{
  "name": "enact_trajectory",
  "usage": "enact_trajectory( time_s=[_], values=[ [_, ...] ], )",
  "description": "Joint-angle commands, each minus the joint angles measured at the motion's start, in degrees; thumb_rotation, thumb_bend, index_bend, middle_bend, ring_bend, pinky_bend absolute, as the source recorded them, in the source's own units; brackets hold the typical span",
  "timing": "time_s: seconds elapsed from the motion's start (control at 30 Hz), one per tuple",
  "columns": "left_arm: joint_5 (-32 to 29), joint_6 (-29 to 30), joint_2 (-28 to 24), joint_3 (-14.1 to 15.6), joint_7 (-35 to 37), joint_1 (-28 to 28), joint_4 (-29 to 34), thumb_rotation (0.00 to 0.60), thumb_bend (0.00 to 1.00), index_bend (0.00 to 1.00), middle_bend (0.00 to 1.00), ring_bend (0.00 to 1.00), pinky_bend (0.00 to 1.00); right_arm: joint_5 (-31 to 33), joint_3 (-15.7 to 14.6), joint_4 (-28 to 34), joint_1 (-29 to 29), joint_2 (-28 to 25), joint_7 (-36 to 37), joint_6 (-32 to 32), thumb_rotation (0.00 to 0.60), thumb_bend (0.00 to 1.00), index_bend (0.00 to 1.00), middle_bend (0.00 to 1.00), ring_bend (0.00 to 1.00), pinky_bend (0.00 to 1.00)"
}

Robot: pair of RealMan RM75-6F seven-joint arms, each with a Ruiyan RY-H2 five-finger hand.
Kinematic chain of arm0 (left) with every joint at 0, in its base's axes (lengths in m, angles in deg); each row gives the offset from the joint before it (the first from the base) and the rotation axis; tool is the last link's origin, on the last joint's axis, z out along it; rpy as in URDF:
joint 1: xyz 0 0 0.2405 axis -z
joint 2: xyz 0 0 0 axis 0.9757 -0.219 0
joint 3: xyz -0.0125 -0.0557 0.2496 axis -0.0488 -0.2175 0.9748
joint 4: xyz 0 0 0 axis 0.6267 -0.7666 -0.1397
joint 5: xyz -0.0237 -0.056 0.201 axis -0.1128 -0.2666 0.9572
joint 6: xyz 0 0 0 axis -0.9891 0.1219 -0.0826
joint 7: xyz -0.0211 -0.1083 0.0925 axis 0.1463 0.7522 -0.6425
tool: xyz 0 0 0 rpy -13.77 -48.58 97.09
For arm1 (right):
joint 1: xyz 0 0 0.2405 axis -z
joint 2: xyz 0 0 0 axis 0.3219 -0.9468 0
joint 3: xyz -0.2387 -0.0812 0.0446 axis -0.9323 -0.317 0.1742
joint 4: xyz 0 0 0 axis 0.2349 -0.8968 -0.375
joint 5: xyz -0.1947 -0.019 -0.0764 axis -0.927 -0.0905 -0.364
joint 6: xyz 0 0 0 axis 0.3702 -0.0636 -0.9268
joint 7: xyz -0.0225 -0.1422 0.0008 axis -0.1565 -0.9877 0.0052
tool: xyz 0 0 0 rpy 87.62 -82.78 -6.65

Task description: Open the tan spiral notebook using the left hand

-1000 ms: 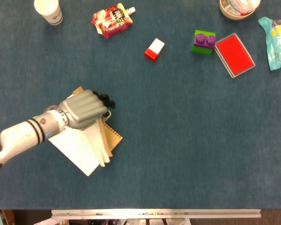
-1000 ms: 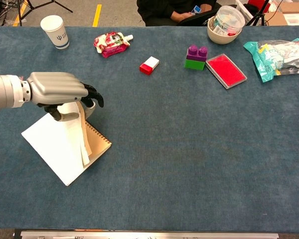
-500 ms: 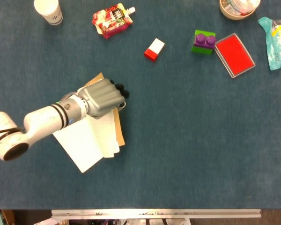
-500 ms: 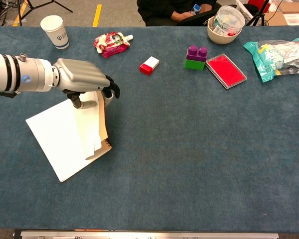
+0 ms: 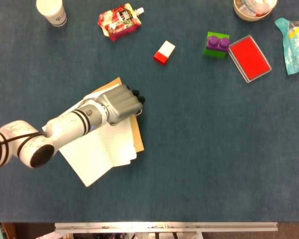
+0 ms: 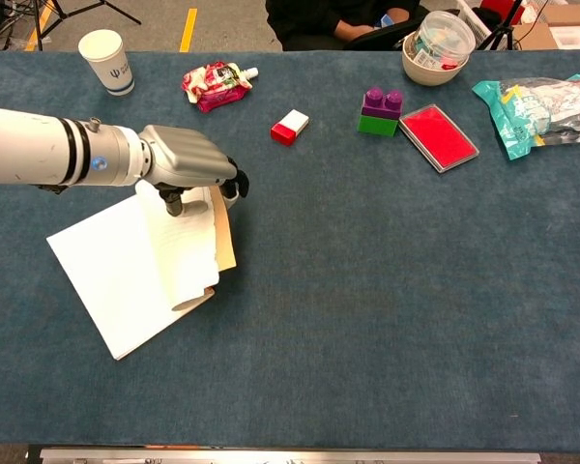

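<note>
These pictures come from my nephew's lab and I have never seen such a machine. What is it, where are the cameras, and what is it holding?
It is a robot arm ending in a robot hand, steered by a person. Both pictures show one moment: the head view looks straight down on the table, and the chest view looks across it from the robot's front. This is the robot's left robot hand; the right one is not in view. Its fingers grip the pages of the notebook, which already lies partly open, white sheets showing. Further back on the table lie a cup, a pouch, a red and white block, a purple and green brick, a red tray, a bowl and a bag.
</note>
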Motion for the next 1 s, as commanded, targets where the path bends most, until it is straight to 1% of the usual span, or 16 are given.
enact_trajectory(
  time_s=[0.03,0.2,0.3,0.43,0.53,0.57,0.63,0.7,0.73,0.77,0.8,0.87,1.0],
  values=[
    [-6.8,4.1,2.2,2.4,-4.6,3.4,0.6,0.6,0.51,0.58,0.16,0.13,0.26,0.0,0.0,-0.1,0.0,0.0,0.1,0.1,0.6,0.39,0.36,0.37,0.23,0.29],
    [-12.8,8.0,3.8,3.2,-7.2,5.5,1.4,0.6,0.51,0.56,0.15,0.12,0.25,0.3,0.0,-0.5,0.0,0.1,0.4,0.3,0.6,0.39,0.36,0.37,0.23,0.29],
    [-14.6,10.2,4.8,3.1,-7.5,5.6,1.6,0.6,0.51,0.54,0.15,0.12,0.25,0.4,0.0,-0.6,0.0,0.2,0.5,0.5,0.6,0.39,0.36,0.37,0.23,0.29],
    [-15.3,12.7,6.2,2.8,-7.0,4.8,1.6,0.6,0.51,0.51,0.14,0.12,0.25,0.5,0.1,-0.8,-0.1,0.2,0.7,0.6,0.6,0.39,0.36,0.37,0.23,0.29],
    [-14.8,14.5,7.6,2.2,-5.7,3.3,1.1,0.6,0.51,0.47,0.13,0.12,0.25,0.5,0.1,-1.0,-0.1,0.3,0.8,0.8,0.6,0.39,0.36,0.37,0.23,0.29],
    [-14.6,15.1,8.2,2.0,-5.2,2.7,0.8,0.6,0.51,0.45,0.13,0.12,0.25,0.5,0.1,-1.0,-0.1,0.3,0.8,0.8,0.6,0.39,0.36,0.37,0.23,0.29],
    [-14.7,15.0,8.7,1.9,-4.7,2.3,0.5,0.6,0.51,0.36,0.1,0.09,0.24,0.5,0.1,-1.1,-0.1,0.3,0.9,0.8,0.6,0.39,0.36,0.37,0.23,0.29],
    [-15.5,15.5,9.5,1.7,-4.2,1.7,0.1,0.6,0.51,0.2,0.04,0.04,0.22,0.5,0.2,-1.1,-0.1,0.3,0.9,0.6,0.6,0.39,0.36,0.37,0.23,0.29],
    [-15.9,15.3,9.8,1.6,-3.9,1.5,0.1,0.6,0.51,0.15,0.02,0.02,0.2,0.6,0.2,-1.1,-0.1,0.3,1.0,0.6,0.6,0.39,0.36,0.37,0.23,0.29],
    [-16.3,15.2,10.1,1.4,-3.4,1.3,0.0,0.6,0.51,0.07,0.0,0.01,0.18,0.6,0.2,-1.1,0.0,0.2,1.0,0.6,0.6,0.39,0.36,0.37,0.23,0.29],
    [-16.5,15.0,10.6,1.1,-2.5,0.9,-0.1,0.6,0.51,0.03,0.0,0.0,0.17,0.5,0.2,-1.1,0.0,0.2,1.0,0.5,0.6,0.39,0.36,0.37,0.23,0.29],
    [-16.5,14.8,11.2,0.7,-1.3,0.2,-0.3,0.6,0.51,0.0,0.0,0.0,0.15,0.5,0.2,-1.1,0.0,0.2,1.1,0.4,0.6,0.39,0.36,0.37,0.23,0.29],
    [-16.8,13.8,11.1,-0.2,0.7,-0.5,0.2,0.6,0.51,0.0,0.0,0.0,0.12,0.4,0.2,-1.1,0.0,0.2,1.1,0.5,0.6,0.39,0.36,0.37,0.23,0.29]
  ],
)
